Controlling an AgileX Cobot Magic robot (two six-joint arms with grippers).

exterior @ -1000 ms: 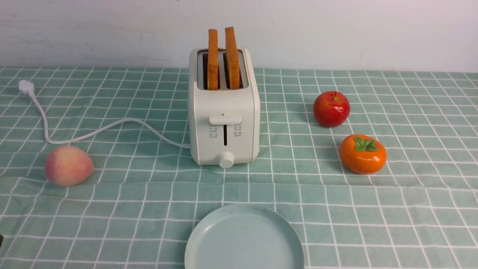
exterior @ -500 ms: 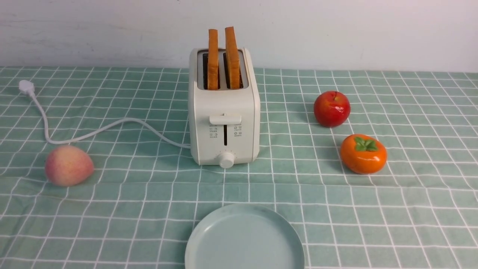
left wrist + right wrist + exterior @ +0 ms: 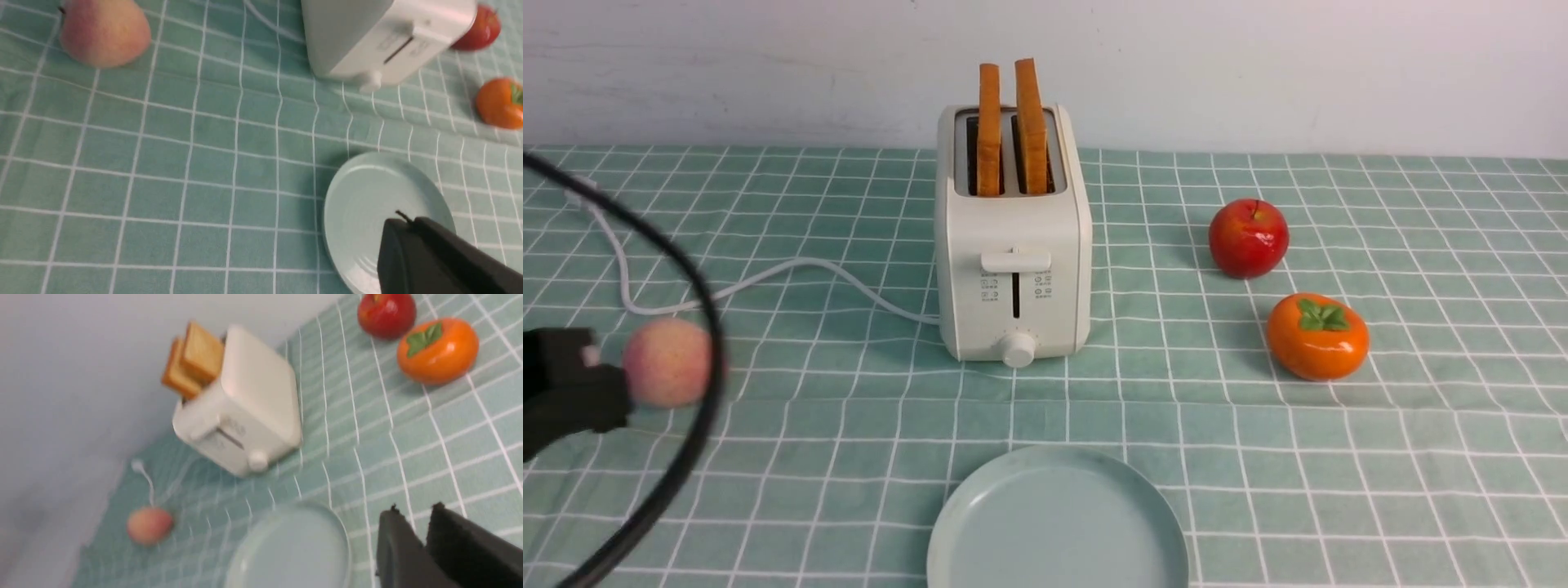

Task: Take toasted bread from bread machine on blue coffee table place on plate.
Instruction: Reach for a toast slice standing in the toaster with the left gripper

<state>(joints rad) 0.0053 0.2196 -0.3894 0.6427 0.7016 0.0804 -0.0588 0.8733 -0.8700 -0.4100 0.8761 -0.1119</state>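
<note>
The bread machine stands mid-table on the blue coffee table, lever and knob facing me. Two slices of toasted bread stand upright in its slots. The empty plate lies at the front edge, before the toaster. In the left wrist view my left gripper is shut and empty, in front of the plate, with the toaster beyond. My right gripper is still closing and empty, beside the plate and well short of the toast. It does not show in the front view.
A peach lies front left, partly behind my left arm's black body and looping black cable. The toaster's white cord runs left. A red apple and an orange persimmon sit right of the toaster.
My left arm and its black cable have come into the front view at the left, covering the plug and the peach's edge. Toaster, toast, plate and fruit have not moved.
</note>
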